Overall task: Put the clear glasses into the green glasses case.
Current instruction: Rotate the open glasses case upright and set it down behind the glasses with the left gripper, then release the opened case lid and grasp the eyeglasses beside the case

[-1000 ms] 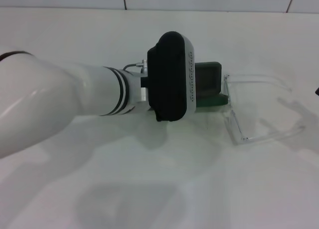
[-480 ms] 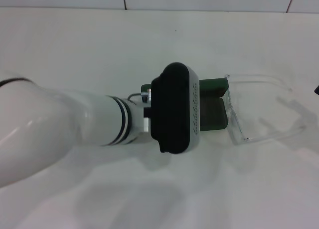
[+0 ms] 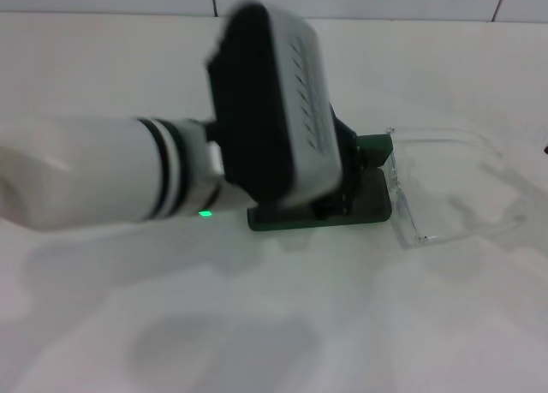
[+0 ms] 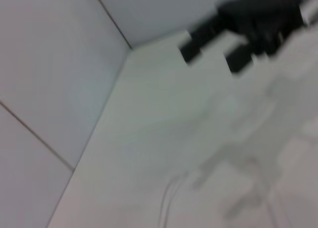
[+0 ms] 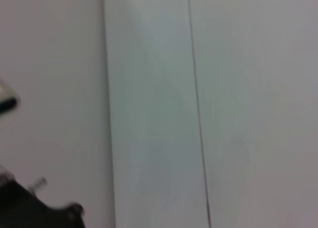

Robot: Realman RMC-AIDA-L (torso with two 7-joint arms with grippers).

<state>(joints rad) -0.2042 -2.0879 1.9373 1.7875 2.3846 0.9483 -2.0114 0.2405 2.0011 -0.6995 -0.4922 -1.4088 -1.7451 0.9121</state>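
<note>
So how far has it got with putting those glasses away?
Early on. The clear glasses lie on the table, beside the green glasses case, not inside it. The left arm's tool is over the case, apparently working on it. Picking up and placing the glasses remains.

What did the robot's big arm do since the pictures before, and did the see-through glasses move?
The left arm lifted and tipped its black wrist end up and back, so more of the green glasses case shows beneath it. The left claw is hidden behind the wrist, so a grab or a release cannot be told. The clear glasses stayed right of the case on the white table, not yet inside.
</note>
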